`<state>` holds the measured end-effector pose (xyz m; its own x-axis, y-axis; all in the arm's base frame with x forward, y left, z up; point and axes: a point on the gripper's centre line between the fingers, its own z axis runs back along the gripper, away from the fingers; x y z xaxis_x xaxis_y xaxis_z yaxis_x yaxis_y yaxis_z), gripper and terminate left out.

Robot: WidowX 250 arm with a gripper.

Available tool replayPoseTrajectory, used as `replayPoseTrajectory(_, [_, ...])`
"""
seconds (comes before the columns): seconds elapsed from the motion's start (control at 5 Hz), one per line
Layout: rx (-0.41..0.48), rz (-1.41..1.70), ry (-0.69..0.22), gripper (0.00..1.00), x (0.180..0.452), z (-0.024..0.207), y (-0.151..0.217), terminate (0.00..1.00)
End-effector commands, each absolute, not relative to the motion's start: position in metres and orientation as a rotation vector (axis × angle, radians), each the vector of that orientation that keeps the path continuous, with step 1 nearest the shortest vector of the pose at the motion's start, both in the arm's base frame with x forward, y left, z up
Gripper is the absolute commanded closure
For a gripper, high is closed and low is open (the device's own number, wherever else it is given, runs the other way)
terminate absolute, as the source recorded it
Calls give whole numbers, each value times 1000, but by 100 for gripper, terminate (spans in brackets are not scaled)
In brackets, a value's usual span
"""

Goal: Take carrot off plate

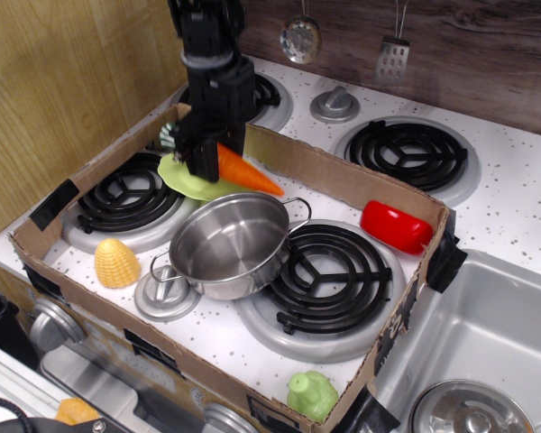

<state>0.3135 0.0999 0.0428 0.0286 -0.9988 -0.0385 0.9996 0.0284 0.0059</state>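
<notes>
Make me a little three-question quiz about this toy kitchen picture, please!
1. True or false: the gripper is down at the thick end of the carrot.
2. What colour is the plate under the carrot? A) red B) light green C) blue
3. Which toy lies nearest the front left corner of the cardboard box: the corn cob or the red pepper?

Key: 1. True. 2. B. 3. The corn cob.
</notes>
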Motion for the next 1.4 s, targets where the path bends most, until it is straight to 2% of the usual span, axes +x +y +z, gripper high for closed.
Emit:
replayPoseTrajectory(0.0, [323, -1259, -93, 100, 282, 101, 87, 0])
replayPoseTrajectory(0.2, [289, -1032, -143, 100, 262, 106, 82, 0])
replayPoseTrajectory(0.4, [215, -895, -160, 100, 246, 107, 72, 0])
replayPoseTrajectory(0.8, [118, -832, -249, 100, 229, 101, 47, 0])
replayPoseTrajectory(1.2, [85, -846, -314, 100, 217, 99, -4, 0])
